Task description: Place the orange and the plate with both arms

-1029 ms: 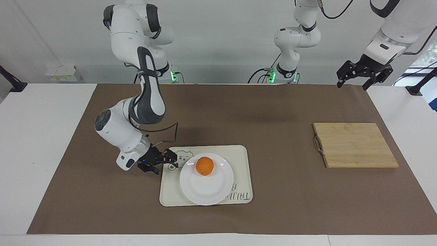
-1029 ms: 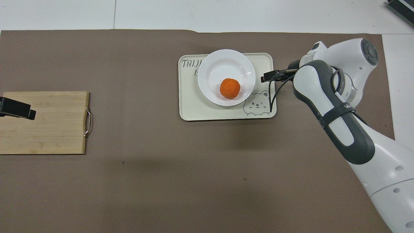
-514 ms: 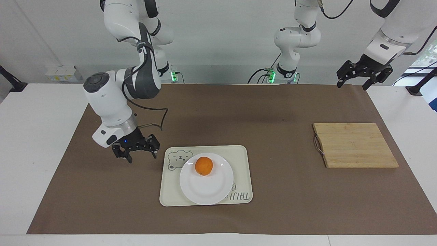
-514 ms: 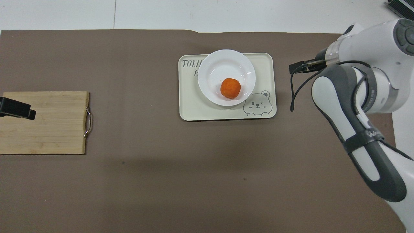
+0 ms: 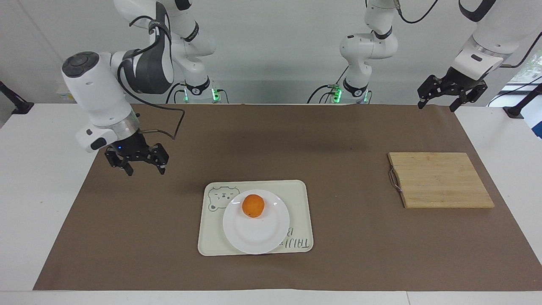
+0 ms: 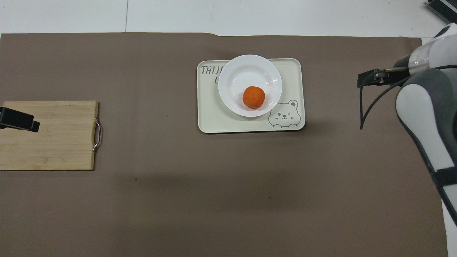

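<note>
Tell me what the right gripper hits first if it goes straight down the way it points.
Probably just the brown mat: the open right gripper hangs over it, clear of the tray.

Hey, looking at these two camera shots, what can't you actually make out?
- Tray lettering: the plate covers part of it in both views.
- Left gripper: cut off by the overhead view's edge.
- Right gripper: mostly hidden under its own arm in the overhead view.
- Orange underside: hidden in both views.

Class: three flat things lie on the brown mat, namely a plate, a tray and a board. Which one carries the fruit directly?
The white plate: the orange sits on it. The bear tray only bears the plate; the wooden cutting board lies bare.
</note>
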Controlling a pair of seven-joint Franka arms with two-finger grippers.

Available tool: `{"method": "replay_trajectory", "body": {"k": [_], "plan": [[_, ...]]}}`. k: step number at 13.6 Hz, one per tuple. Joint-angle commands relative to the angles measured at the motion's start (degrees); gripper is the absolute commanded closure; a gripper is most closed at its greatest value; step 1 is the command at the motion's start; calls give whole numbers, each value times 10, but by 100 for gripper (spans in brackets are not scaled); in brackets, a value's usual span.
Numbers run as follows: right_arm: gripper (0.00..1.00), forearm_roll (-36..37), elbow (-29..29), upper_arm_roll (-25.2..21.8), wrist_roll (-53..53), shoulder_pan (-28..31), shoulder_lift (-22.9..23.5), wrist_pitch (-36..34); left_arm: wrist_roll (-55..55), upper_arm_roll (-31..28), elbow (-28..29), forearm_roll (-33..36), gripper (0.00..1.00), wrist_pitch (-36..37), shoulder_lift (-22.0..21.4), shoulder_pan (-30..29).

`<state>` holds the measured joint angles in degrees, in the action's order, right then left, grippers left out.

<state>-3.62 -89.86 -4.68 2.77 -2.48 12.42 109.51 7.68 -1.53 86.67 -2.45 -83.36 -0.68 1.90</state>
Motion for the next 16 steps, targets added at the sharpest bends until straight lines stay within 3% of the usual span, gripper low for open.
{"method": "replay_trajectory", "body": {"k": [1, 11, 16], "plan": [[0, 17, -9, 4, -16, 11, -44, -38, -2, 1, 15, -1, 0, -6, -13, -2], [0, 46, -2, -1, -47, 13, -163, -184, -2, 1, 15, -1, 0, -5, -13, -2], [0, 44, -36, -1, -58, 13, -186, -199, -2, 1, 15, 0, 0, -5, -13, -2]]}}
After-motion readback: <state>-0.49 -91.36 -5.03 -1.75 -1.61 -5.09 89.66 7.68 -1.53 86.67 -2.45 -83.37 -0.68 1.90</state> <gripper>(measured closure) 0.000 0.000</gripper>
